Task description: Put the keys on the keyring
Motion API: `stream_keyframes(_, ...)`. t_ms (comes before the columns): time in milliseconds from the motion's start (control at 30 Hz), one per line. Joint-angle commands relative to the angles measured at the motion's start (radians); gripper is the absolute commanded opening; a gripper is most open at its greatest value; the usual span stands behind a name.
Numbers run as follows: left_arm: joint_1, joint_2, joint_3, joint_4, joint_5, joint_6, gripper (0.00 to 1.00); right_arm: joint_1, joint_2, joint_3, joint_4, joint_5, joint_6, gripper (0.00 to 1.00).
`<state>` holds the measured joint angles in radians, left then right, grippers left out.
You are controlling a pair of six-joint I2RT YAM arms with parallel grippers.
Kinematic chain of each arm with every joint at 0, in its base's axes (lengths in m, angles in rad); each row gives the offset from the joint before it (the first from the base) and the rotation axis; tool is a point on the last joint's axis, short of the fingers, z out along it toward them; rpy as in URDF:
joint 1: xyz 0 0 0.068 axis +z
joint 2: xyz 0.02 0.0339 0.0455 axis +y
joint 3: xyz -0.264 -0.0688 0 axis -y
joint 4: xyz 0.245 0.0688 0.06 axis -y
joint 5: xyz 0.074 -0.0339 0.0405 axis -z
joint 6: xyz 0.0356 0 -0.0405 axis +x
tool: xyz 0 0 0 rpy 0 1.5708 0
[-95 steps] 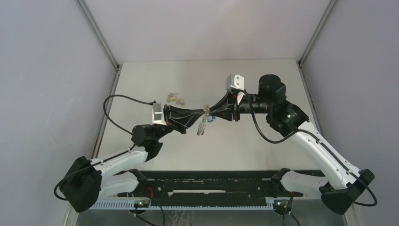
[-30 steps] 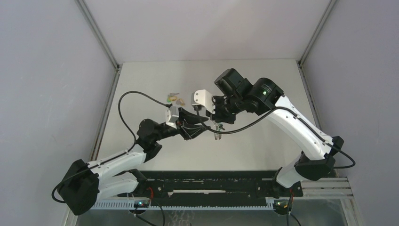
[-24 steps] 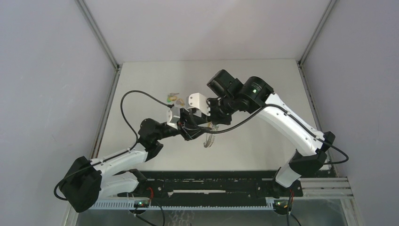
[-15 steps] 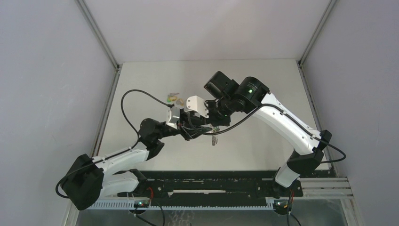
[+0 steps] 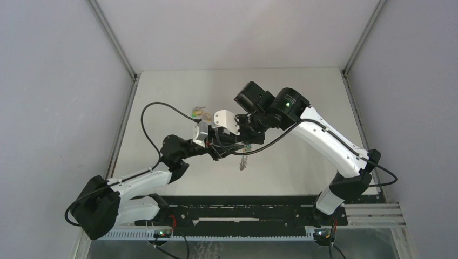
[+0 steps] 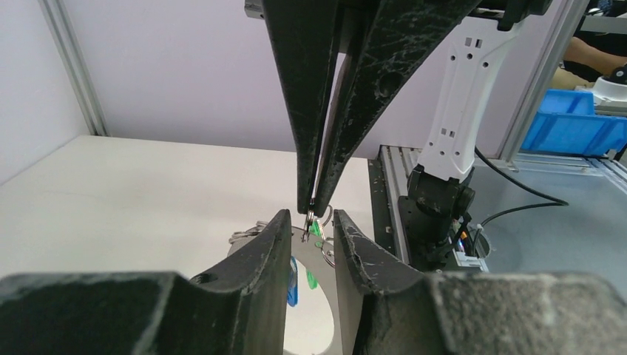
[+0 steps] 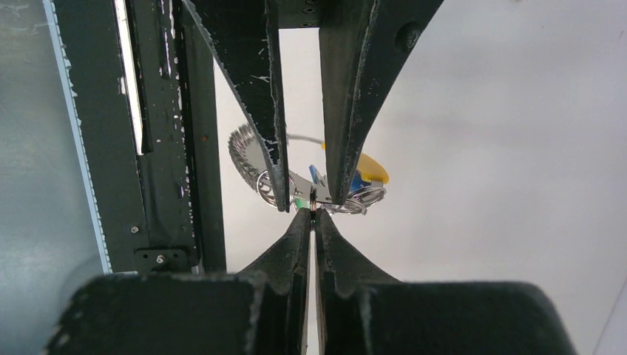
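Silvery keyring [image 5: 243, 161] hangs between left end effector's parted fingers; right end effector [image 7: 313, 218], newly swung above it, pinches green key [image 6: 319, 231]: threading looks underway

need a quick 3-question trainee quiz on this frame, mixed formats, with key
1. True or false: the right gripper has its fingers spread wide.
2. The keyring is: A) lying flat by the far wall; B) hanging just below where the two grippers meet; C) resting on the front rail.
3. What lies on the table beyond the left gripper?
Key: 1 false, the fingers are pressed together. 2 B. 3 a few loose keys.
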<state>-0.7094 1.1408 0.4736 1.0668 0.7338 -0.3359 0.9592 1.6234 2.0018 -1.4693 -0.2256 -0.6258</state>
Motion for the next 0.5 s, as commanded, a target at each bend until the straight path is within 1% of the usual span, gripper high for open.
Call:
stream_keyframes(0, 0.002, -0.007, 0.04, -0.015, -0.026, 0.04, 0.31, 0.008, -0.034, 0.038, 0.021, -0.002, -0.012, 0.0)
stream_keyframes(100, 0.002, -0.01, 0.046, -0.041, -0.025, 0.054, 0.28, 0.009, -0.037, 0.038, 0.023, -0.002, -0.011, 0.0)
stream_keyframes(300, 0.001, -0.014, 0.058, -0.045, -0.008, 0.047, 0.25, 0.011, -0.039, 0.038, 0.026, -0.011, -0.013, 0.0)
stream_keyframes(467, 0.0, -0.004, 0.059, 0.004, 0.007, 0.01, 0.23, 0.014, -0.029, 0.038, 0.023, -0.015, -0.013, 0.0)
